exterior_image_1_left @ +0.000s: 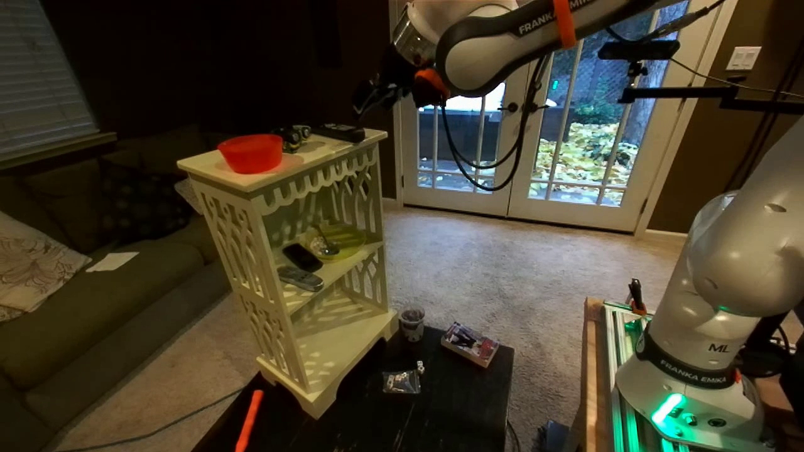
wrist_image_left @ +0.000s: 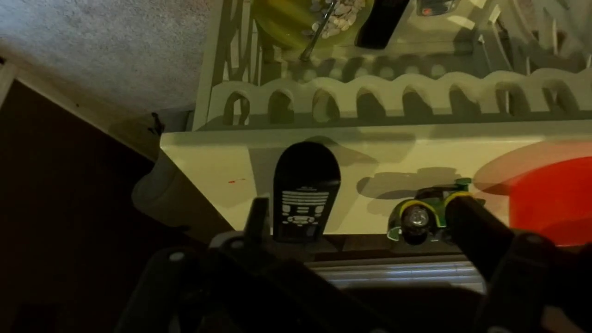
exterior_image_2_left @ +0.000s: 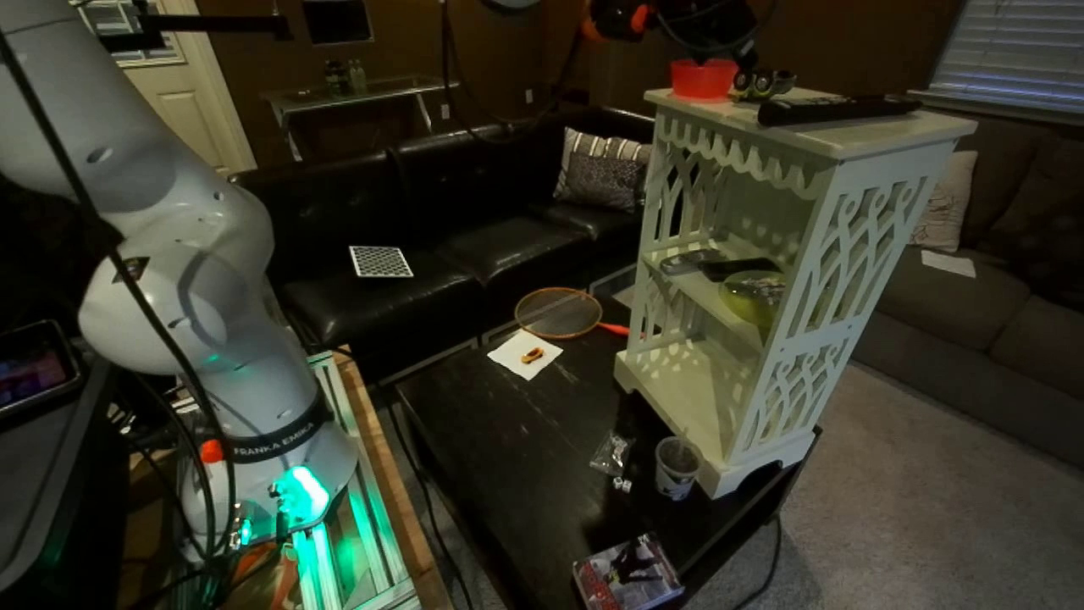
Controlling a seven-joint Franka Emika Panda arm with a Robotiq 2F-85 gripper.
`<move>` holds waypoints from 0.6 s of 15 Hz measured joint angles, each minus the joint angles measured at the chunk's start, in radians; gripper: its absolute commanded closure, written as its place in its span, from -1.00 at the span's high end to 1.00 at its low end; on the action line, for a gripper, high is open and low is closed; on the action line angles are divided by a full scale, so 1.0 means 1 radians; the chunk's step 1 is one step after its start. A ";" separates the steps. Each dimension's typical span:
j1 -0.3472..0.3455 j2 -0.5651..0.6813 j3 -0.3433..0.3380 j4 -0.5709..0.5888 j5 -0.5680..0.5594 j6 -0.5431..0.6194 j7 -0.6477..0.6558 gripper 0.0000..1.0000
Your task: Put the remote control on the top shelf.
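Note:
The top shelf (exterior_image_1_left: 314,157) is the cream-white upper board of the lattice-sided stand; it also shows in the wrist view (wrist_image_left: 208,171). A black remote control (wrist_image_left: 303,194) with pale buttons lies on it near one end, also seen in both exterior views (exterior_image_1_left: 340,132) (exterior_image_2_left: 838,108). Another flat black oblong bar (exterior_image_1_left: 303,257) lies on the middle board, beside a grey remote (exterior_image_1_left: 301,278). My gripper (wrist_image_left: 363,208) is open and empty above the top shelf, apart from the remote; in an exterior view (exterior_image_1_left: 380,97) it hangs over the board's far end.
A red bowl (exterior_image_1_left: 251,154) and a green-yellow toy (wrist_image_left: 423,215) stand on the top shelf. A yellow-green bowl (exterior_image_1_left: 339,242) with a spoon sits on the middle board. A cup (exterior_image_2_left: 677,466), a boxed item (exterior_image_2_left: 627,576) and a small bag (exterior_image_2_left: 611,453) lie on the dark table (exterior_image_2_left: 508,440).

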State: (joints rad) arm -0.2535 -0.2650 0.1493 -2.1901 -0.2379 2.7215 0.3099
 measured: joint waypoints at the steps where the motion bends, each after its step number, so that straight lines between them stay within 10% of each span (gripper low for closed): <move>1: -0.003 0.016 0.000 0.016 -0.002 -0.005 0.002 1.00; 9: 0.083 0.104 -0.083 0.057 0.034 -0.013 -0.080 1.00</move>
State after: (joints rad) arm -0.1706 -0.1608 0.0659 -2.1333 -0.2041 2.7083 0.2296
